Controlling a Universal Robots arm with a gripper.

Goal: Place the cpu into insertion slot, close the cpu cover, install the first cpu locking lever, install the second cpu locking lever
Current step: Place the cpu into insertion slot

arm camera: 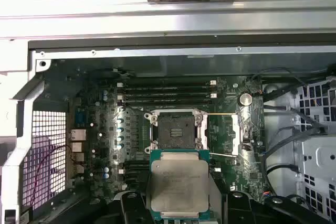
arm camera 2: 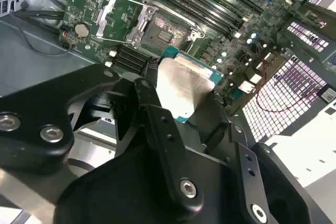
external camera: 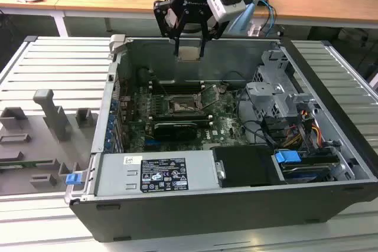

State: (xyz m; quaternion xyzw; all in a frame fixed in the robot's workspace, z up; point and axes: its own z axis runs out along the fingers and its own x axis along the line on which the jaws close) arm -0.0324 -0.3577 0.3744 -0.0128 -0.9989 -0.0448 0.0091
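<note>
Step in hand, as judged: the first, placing the cpu. Gripped flat by two opposite edges in the gripper (external camera: 189,55): the cpu (arm camera: 178,184), metal face turned to the first wrist view, green rim showing around it. Hangs, in the exterior view, high over the far wall of the case (external camera: 177,216), well above the board (arm camera: 100,129) and not yet over the slot (arm camera: 176,132). Slot bare and dark inside its silver rim, near the middle of the board, just nearer than the long memory slots (arm camera: 168,90). Cover (arm camera: 242,132) swung open and lying flat beside the slot, so nothing in the way of seating. Levers (arm camera: 223,155) seemingly released, thin rods standing clear of the socket edges. None of the later steps done: cover not closed, neither lever latched. Calls, by the look of it, for bringing the chip squarely over the socket, edges parallel to the rim, and for a level, gentle descent with no sliding across the contacts. Likely also calls for matching the chip's notches to the socket, too small to make out here.
</note>
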